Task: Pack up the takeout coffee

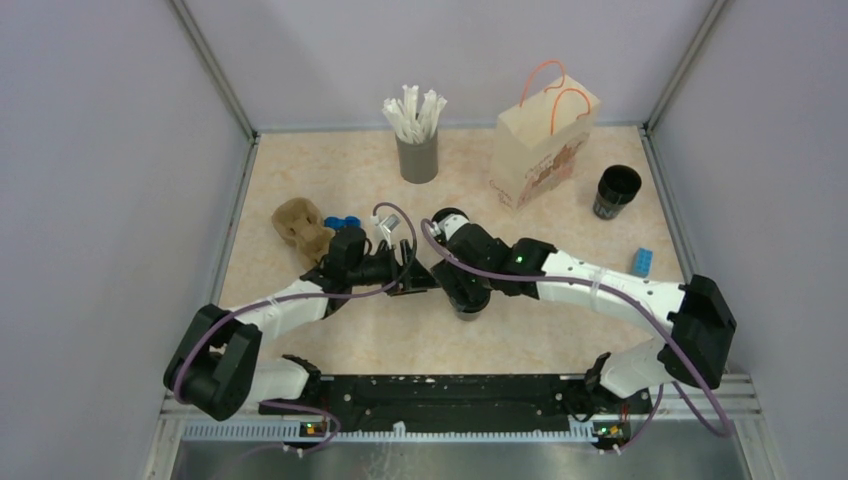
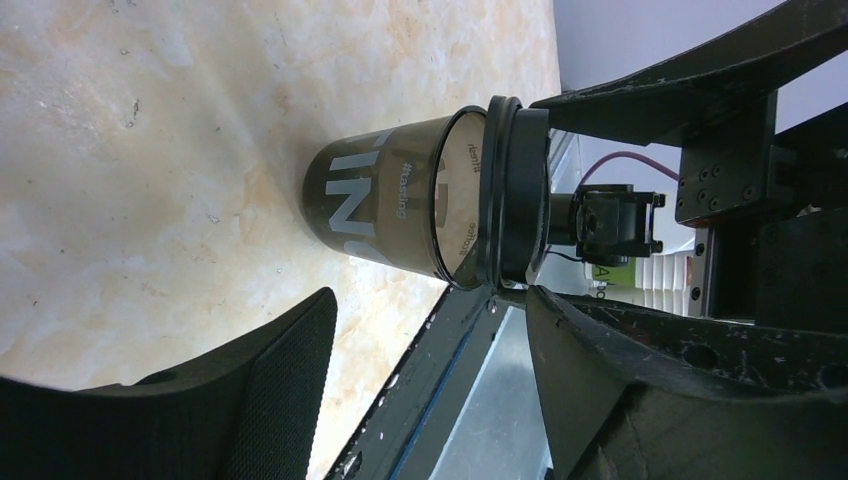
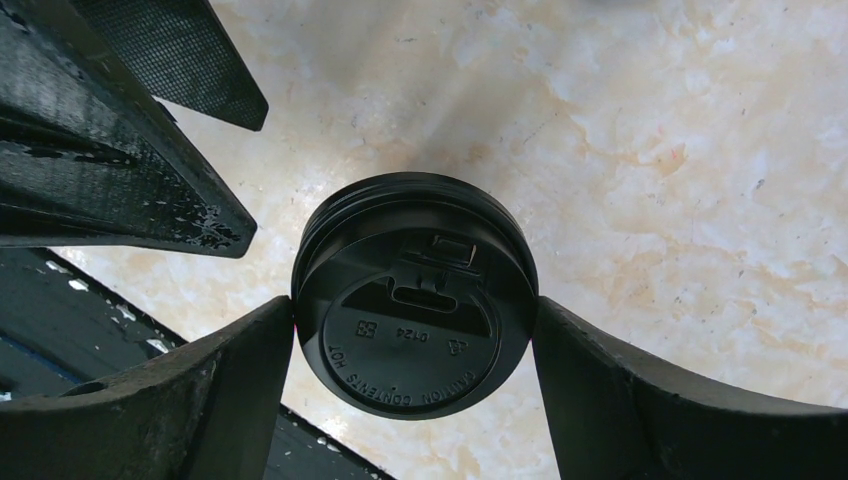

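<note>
The takeout coffee cup [image 2: 370,200], dark with pale print, stands on the table just beyond my left fingertips. In the top view it is almost hidden under my right gripper [image 1: 462,292]. The flat black lid [image 3: 410,300] is pinched by its edges between my right gripper's [image 3: 412,312] fingers. The lid [image 2: 512,200] sits at the cup's mouth, slightly tilted against the rim. My left gripper [image 2: 430,300] is open and empty, level with the cup and short of it. In the top view it [image 1: 420,278] is close to the left of the cup.
A second open black cup [image 1: 617,190] stands at the right. A paper bag [image 1: 540,150] with orange handles stands at the back. The grey straw holder [image 1: 417,155] is at back centre. A brown cardboard cup carrier, blue caps [image 1: 345,222] and a blue brick [image 1: 641,262] lie around.
</note>
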You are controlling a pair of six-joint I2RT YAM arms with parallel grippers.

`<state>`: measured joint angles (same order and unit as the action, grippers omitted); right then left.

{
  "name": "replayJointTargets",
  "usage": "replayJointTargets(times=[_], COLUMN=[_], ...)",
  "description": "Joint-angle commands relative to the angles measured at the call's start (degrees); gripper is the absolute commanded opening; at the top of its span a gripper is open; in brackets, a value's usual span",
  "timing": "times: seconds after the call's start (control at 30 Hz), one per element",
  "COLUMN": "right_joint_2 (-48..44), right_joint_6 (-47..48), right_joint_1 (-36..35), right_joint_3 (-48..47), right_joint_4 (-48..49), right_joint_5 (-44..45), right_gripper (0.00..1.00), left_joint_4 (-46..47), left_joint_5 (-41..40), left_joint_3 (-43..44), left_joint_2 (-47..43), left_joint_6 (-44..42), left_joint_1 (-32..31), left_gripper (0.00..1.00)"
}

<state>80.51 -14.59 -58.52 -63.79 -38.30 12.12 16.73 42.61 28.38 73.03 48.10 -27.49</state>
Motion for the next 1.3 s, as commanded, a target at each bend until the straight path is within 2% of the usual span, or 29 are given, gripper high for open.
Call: replayJointTargets(times=[0.0, 0.2, 0.27, 0.33, 0.63, 0.93, 1.0, 1.07, 1.17, 1.27], right_joint_2=[1.07, 1.69, 1.74, 1.79, 0.38, -7.52, -9.65, -11.94, -15.94, -18.36], right_joint_6=[-0.08, -0.46, -0.41, -0.37, -0.61, -1.69, -1.83, -1.6, -2.01, -2.57], right_joint_1=[-0.74, -0.74, -0.73, -0.72, -0.73, 1.23, 3.52, 6.27, 11.31, 14.14], right_joint_3=[-1.81, -2.24, -2.3, -2.45, -3.55, -1.24, 0.71, 3.43, 8.68, 12.7], right_joint_4=[-0.83, -1.24, -1.43, -1.64, -2.28, 0.02, 1.84, 4.85, 12.34, 17.45], right_joint_5=[-0.33, -0.09, -0.03, 0.05, -0.35, -2.47, -4.76, -9.68, -20.22, -25.76], right_gripper=[0.83, 0.85, 0.93, 0.94, 0.91, 0.9, 0.86, 0.76, 0.49, 0.33], left_joint_4=[3.08, 3.03, 3.03, 3.07, 3.43, 2.17, 2.34, 2.4, 2.7, 3.76], left_joint_5=[0.06, -0.07, -0.11, -0.08, 0.0, -0.36, -0.34, -0.32, -0.25, -0.27], left_joint_3=[-0.08, 0.09, 0.18, 0.34, 1.11, 3.0, 3.44, 3.9, 4.74, 5.52], left_joint_2=[0.91, 1.45, 1.66, 2.02, 4.17, 4.91, 5.32, 5.79, 6.63, 7.8], left_joint_6=[-0.24, -0.44, -0.54, -0.63, -1.02, -3.51, -3.91, -4.33, -4.75, -4.94], left_joint_1=[-0.23, -0.26, -0.29, -0.28, -0.42, -1.49, -1.89, -2.39, -3.05, -3.68], left_gripper=[0.75, 0.75, 0.75, 0.75, 0.71, 0.71, 0.71, 0.71, 0.72, 0.72])
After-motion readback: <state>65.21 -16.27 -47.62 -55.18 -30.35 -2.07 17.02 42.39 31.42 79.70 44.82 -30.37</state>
